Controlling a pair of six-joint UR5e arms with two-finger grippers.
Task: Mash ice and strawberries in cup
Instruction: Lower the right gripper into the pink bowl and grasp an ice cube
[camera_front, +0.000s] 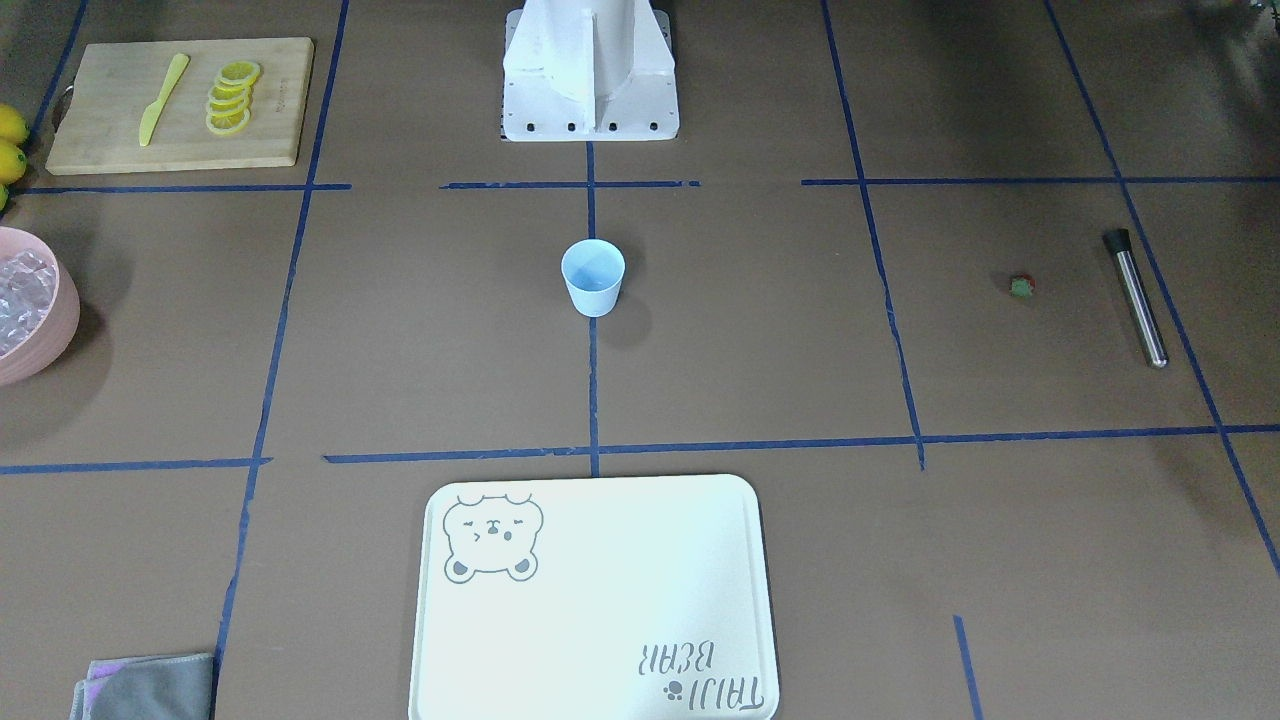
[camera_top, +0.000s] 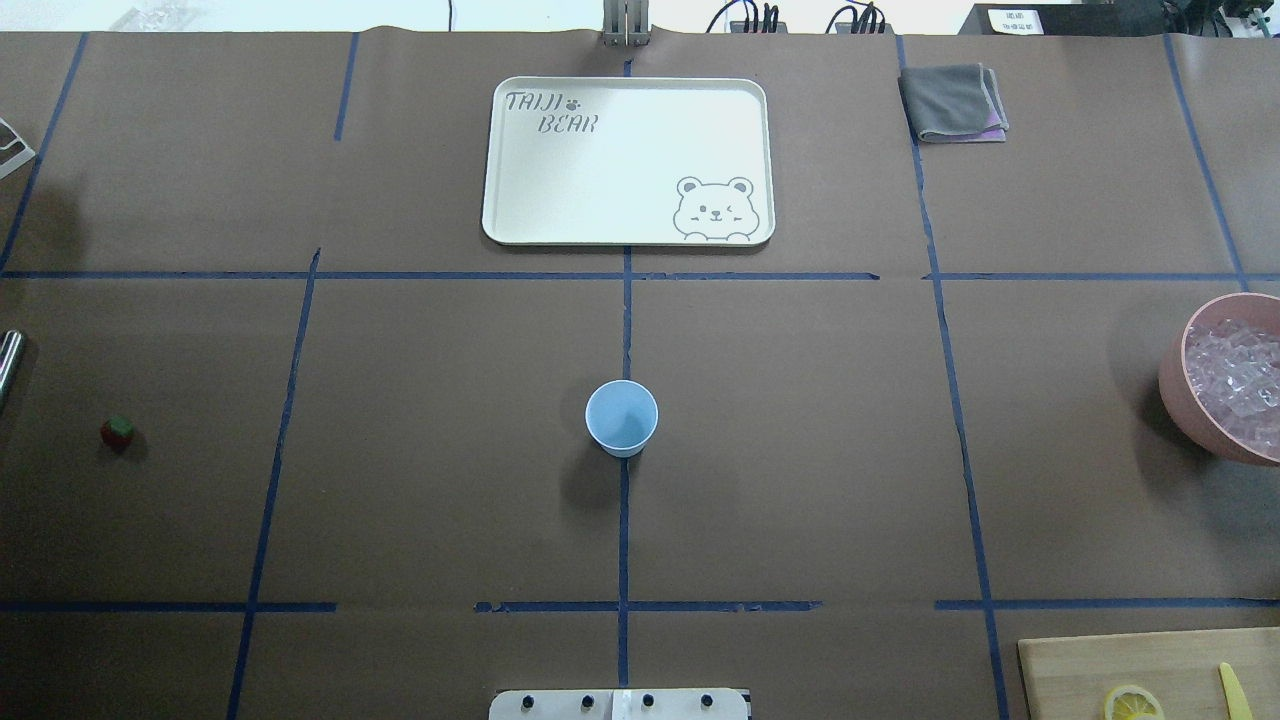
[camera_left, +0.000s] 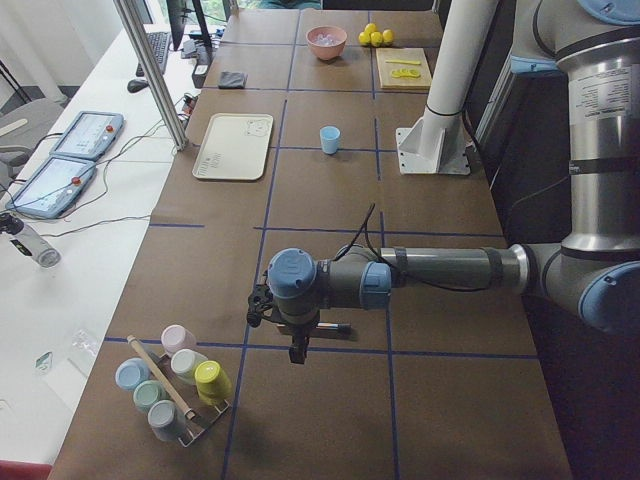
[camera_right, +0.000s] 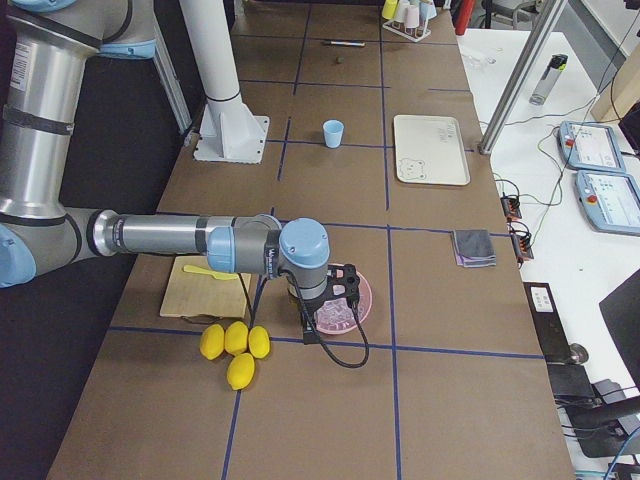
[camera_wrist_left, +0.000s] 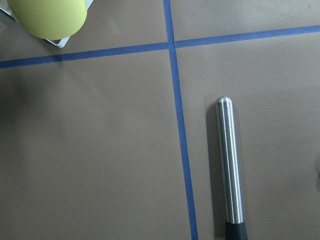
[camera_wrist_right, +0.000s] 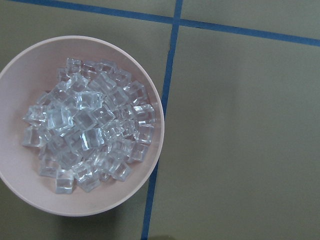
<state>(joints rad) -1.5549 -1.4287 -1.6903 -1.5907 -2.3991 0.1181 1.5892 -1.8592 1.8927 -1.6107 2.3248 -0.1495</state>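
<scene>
Loading comes first, I judge: cup (camera_top: 621, 418) empty mid-bench; strawberry (camera_top: 117, 432) far left near the muddler (camera_wrist_left: 229, 160) under my left end effector (camera_left: 298, 352); ice (camera_wrist_right: 87, 125) in the bowl (camera_wrist_right: 152, 95) under my right end effector (camera_right: 343, 298); their opening I cannot tell.

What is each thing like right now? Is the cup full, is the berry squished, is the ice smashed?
Small pale-blue plastic cup: upright, empty.
Tiny red strawberry: whole, lying apart from the cup.
Clear ice cubes: whole, heaped in the round pink bowl.
Silver metal stick with a black end: lying flat.
Yellow lemon slices: cut, overlapping in a row on the wooden board.
Grey cloth: folded.
</scene>
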